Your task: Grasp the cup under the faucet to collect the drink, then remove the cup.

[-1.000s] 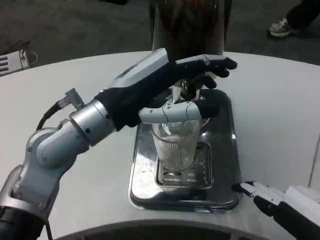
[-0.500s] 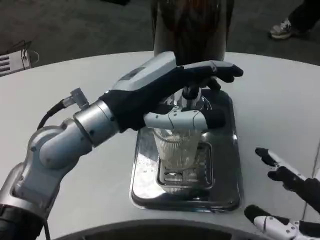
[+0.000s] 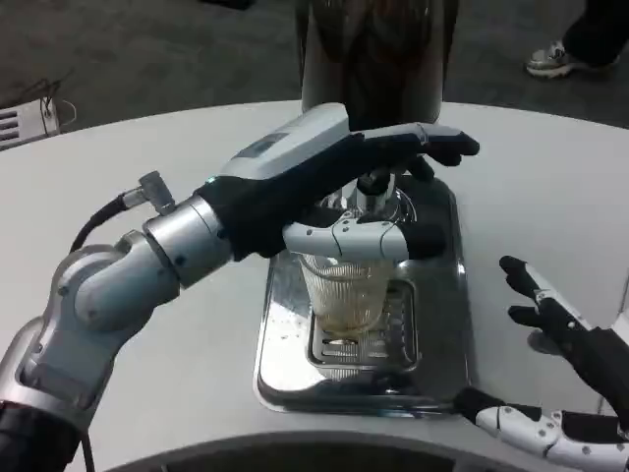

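Head view: ribbed clear cup (image 3: 344,290) below left robot hand (image 3: 344,187), parked under faucet (image 3: 373,187) on metal drip tray (image 3: 447,324), bit of amber liquid seen inside. Right robot hand (image 3: 555,383) spread, empty, hovered over white bench (image 3: 541,197).

A: Cup (image 3: 344,290) clear, ribbed, amber liquid low inside. Tray (image 3: 440,364) shiny silver.
B: Table (image 3: 531,197) white. Left hand (image 3: 339,182) white back, black fingers. Right hand (image 3: 560,383) black and white.
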